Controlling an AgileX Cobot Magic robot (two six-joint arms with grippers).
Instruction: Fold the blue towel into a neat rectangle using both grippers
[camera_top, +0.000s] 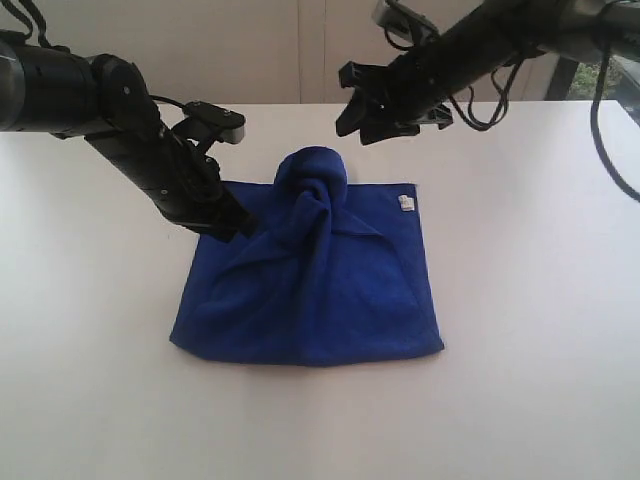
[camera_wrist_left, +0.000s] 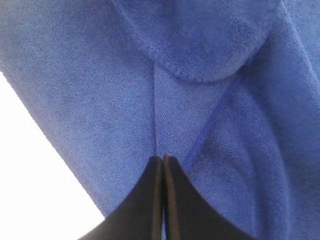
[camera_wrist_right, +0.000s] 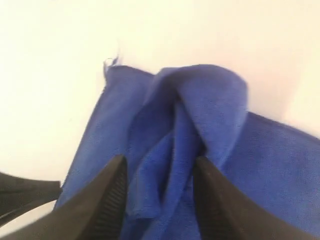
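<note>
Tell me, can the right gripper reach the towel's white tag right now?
Probably yes: the white tag lies uncovered at a corner of the blue towel, and the right gripper, jaws open, hangs nearby with nothing between.

Blue towel (camera_top: 310, 290): deep royal blue, soft pile, stitched hem, lying on white bench (camera_top: 540, 300), roughly folded. Near edge flat and fairly straight. Middle bunched into a twisted ridge that rises to a rounded hump at the far edge. Small white tag (camera_top: 405, 203) at far right corner.

Left end effector (camera_top: 235, 222): black, low at the towel's far left corner, jaws pressed together on the cloth, creases running to the tips (camera_wrist_left: 163, 159).

Right end effector (camera_top: 360, 120): black, raised over the hump, clear of the cloth, jaws partly open (camera_wrist_right: 160, 162).
</note>
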